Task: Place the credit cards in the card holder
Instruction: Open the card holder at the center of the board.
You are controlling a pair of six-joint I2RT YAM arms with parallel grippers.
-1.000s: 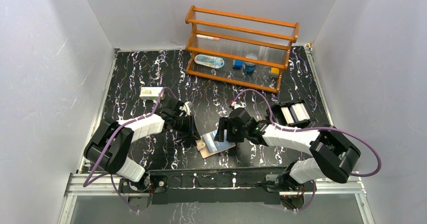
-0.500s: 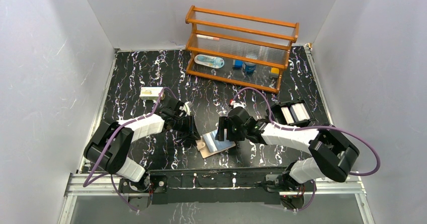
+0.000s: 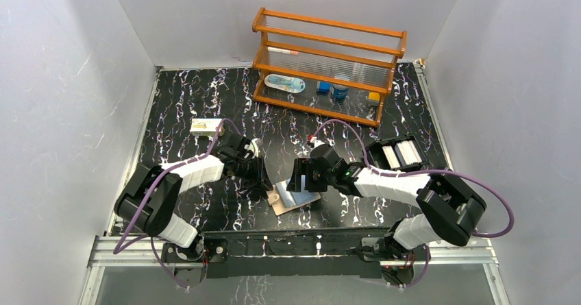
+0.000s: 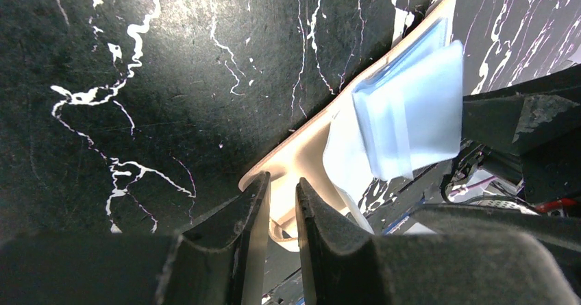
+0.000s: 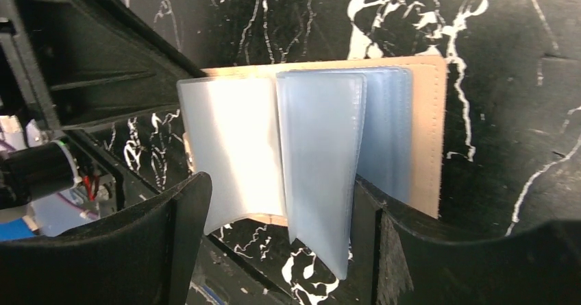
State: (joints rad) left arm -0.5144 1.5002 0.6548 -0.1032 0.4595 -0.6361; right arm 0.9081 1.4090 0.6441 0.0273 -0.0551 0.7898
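Lying open near the front middle of the black marbled desk [image 3: 199, 92]: a tan card holder [image 5: 428, 113], with clear bluish plastic sleeves [image 5: 322, 154] fanned up from its spine. Pinching the holder's tan cover at one corner with the left gripper [image 4: 282, 185], fingers set nearly together with only the thin edge between them. Straddling the sleeves from the opposite side with the right gripper [image 5: 281, 188], fingers spread wide, one on each flank of the fanned leaves; cannot tell whether touching. Cannot tell the credit cards apart from the bluish sleeves in either wrist view. Farther back, against the wall, a wooden rack [image 3: 329, 44] with small items on its lower shelf. Right of the holder, a black tray [image 3: 401, 154] holding pale blocks.
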